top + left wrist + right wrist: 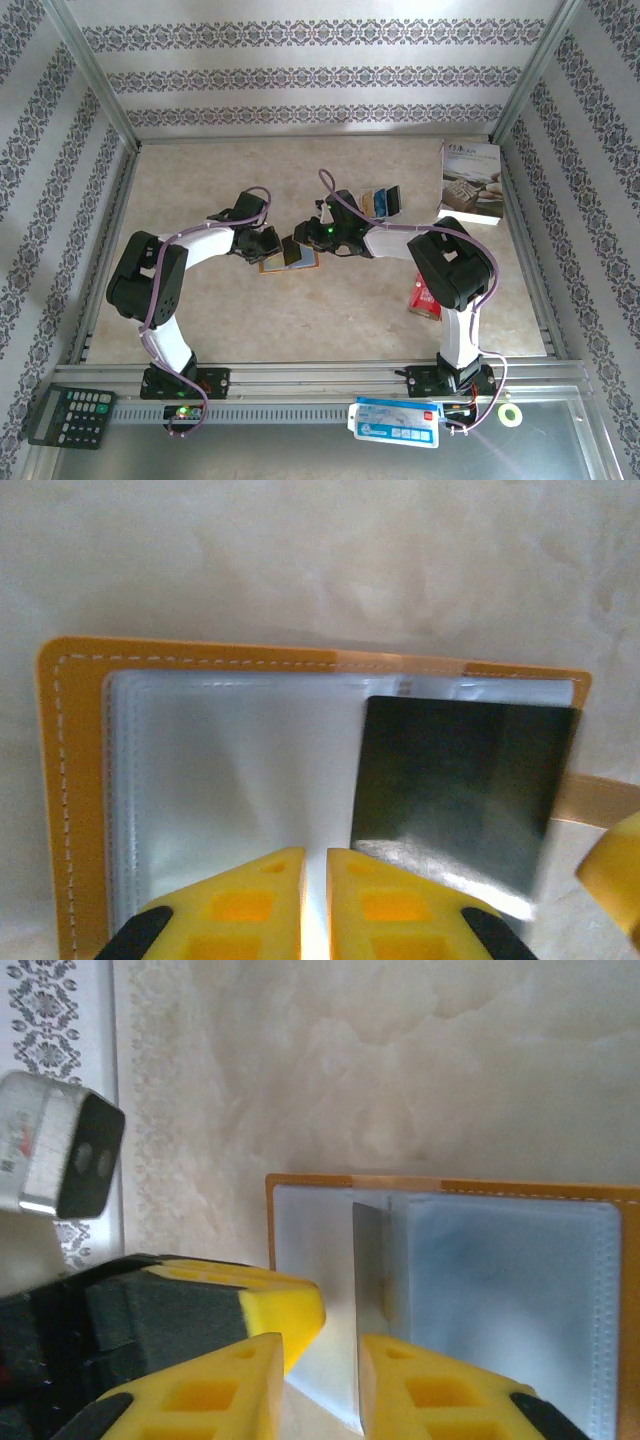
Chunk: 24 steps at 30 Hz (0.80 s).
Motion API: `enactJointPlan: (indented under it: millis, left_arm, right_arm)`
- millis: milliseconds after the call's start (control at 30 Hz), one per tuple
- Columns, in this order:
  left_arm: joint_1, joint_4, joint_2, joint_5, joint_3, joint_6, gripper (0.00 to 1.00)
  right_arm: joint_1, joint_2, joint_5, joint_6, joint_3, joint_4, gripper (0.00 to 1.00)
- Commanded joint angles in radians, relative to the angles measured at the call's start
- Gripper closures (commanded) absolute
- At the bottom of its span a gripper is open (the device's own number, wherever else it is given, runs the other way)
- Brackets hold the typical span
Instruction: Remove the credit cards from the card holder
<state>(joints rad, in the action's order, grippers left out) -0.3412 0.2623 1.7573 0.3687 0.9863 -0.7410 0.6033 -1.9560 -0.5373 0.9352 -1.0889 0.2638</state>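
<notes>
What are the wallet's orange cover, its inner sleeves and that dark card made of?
The orange cover looks like leather or imitation, matte, with white stitching. The sleeves look like thin clear plastic, glossy with glare. The dark card is probably stiff plastic, with a sheen.

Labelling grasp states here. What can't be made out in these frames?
- Left wrist: left gripper fingers near-touching over a clear sleeve; pinching or not, unclear.
- Left wrist: dark card face glary, no print legible.
- Top external: card holder mostly under left gripper and right gripper; cards inside uncountable.
- Top external: white book text too small.
</notes>
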Motion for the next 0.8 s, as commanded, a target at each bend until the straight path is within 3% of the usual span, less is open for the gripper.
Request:
enactJointPlan:
  millis: [0,167,467,767]
  left_arm:
    - [-0.009,-0.035,0.021,0.006,-0.023,0.026,0.87]
    - [-0.009,-0.036,0.019,0.012,-0.023,0.047,0.87]
    - [-0.009,-0.045,-0.051,0.051,-0.012,0.05,0.85]
    - [-0.009,-0.085,-0.078,0.088,0.002,0.008,0.8]
  right_arm:
    - [0.024,0.0,0.013,0.005,0.018,0.033,0.72]
    - [0.04,-0.003,0.035,-0.008,0.021,0.013,0.72]
    - [0.036,0.075,0.254,-0.141,0.005,-0.252,0.68]
    - [0.044,-0.015,0.192,-0.164,-0.067,-0.303,0.66]
